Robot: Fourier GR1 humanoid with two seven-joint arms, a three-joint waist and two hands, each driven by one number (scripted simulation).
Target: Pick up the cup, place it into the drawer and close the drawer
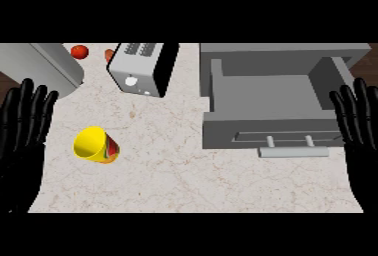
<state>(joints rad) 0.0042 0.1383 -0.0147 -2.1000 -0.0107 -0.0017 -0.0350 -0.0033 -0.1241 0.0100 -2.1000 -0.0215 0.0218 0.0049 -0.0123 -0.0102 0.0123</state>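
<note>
A yellow cup [95, 145] with red markings on its side stands upright on the marble counter at the left, its mouth facing up. The grey drawer [269, 131] stands pulled open at the right, its inside bare, with a pale bar handle [293, 151] on its front. My left hand [22, 125] rests open at the left edge, fingers up, a short way left of the cup. At the right edge my right hand [360, 125] rests open, fingers up, beside the drawer's front corner. Neither hand touches anything.
A silver and black toaster [140, 67] stands at the back centre. Two red round items [80, 51] lie behind it to the left. A grey box-like appliance [48, 65] fills the back left corner. Bare marble counter [192, 180] stretches along the front.
</note>
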